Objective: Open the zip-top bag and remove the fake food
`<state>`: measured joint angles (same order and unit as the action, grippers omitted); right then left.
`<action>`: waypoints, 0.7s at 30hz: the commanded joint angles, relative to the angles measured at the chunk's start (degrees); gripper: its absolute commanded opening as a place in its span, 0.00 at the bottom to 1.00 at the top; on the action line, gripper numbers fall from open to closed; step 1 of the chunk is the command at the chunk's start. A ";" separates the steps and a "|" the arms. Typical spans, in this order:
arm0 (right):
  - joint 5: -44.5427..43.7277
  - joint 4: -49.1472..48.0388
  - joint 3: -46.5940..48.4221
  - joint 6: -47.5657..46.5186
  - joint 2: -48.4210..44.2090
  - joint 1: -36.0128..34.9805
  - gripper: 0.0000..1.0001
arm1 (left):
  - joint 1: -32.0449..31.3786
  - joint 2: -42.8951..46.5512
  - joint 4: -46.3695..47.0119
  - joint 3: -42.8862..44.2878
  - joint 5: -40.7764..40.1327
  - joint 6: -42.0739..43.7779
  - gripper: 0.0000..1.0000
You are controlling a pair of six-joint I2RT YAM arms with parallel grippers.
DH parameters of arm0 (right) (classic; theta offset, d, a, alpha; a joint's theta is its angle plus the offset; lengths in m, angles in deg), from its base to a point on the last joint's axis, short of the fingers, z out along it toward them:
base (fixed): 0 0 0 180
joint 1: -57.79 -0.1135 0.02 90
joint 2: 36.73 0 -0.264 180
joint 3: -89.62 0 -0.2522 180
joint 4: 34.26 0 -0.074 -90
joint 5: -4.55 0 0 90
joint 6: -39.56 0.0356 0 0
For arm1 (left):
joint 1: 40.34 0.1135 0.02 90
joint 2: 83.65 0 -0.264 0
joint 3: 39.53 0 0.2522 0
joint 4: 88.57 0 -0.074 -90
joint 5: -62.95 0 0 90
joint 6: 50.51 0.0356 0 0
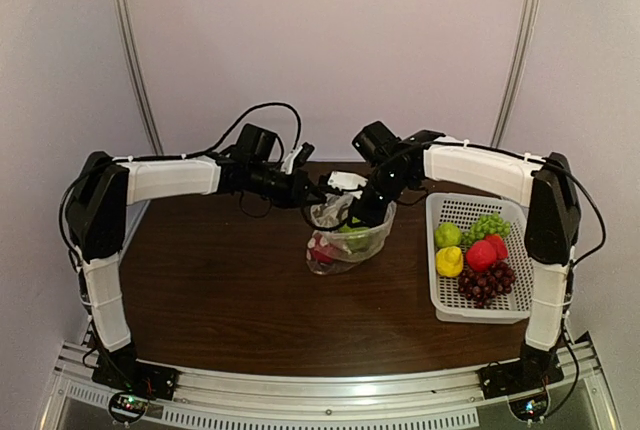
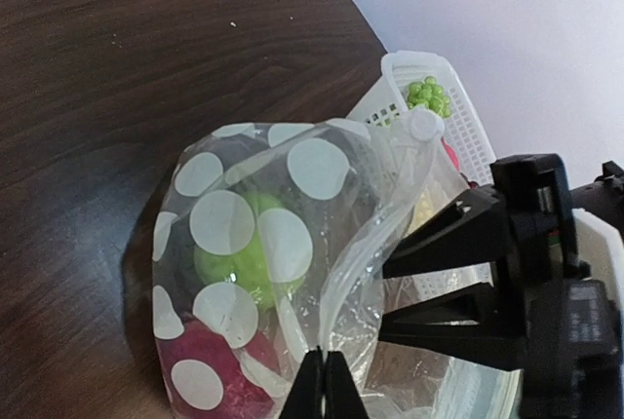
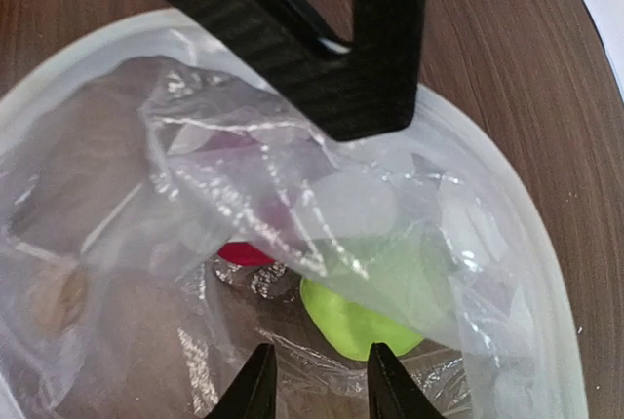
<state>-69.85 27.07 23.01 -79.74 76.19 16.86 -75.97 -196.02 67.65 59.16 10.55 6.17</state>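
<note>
A white perforated basket (image 1: pixel 455 212) sits at the right edge of the dark wooden table (image 1: pixel 220 280). A metal rail (image 1: pixel 330 390) runs along the near edge, and a pale wall (image 1: pixel 330 40) stands behind.

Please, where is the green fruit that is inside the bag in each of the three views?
Top external: green fruit, centre of picture, inside the zip-top bag.
Left wrist: green fruit, left of centre, behind the bag's dotted side.
Right wrist: green fruit, bottom centre, under clear plastic.
Shared landmark: the zip-top bag.
</note>
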 commanded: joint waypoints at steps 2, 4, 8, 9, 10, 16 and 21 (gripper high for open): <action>-8.91 -1.40 3.72 2.73 4.06 -0.12 0.33 | 0.87 -4.66 6.01 2.05 2.33 -6.23 0.00; -9.85 -1.92 4.74 3.53 5.89 0.01 0.32 | 1.20 -6.33 6.03 3.35 2.09 -7.50 0.00; -10.09 -5.39 5.19 4.62 9.21 0.56 0.44 | 2.06 -9.53 6.48 5.41 1.94 -9.43 0.00; -10.36 -6.30 5.23 4.80 10.06 0.77 0.49 | 2.33 -10.25 6.76 5.73 1.91 -9.99 0.00; -11.01 -7.28 5.26 5.26 11.18 0.96 0.53 | 2.66 -10.92 7.00 6.04 1.91 -10.34 0.00; -17.00 -9.43 8.04 8.33 16.63 2.19 0.69 | 4.54 -12.87 7.28 6.82 1.08 -10.70 0.00; -21.04 -8.44 8.69 9.21 19.00 2.50 0.80 | 4.88 -13.49 7.21 6.83 1.33 -10.34 0.00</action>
<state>-83.73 17.61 30.97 -72.70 93.22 18.24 -71.27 -208.57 72.50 64.16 11.47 -3.82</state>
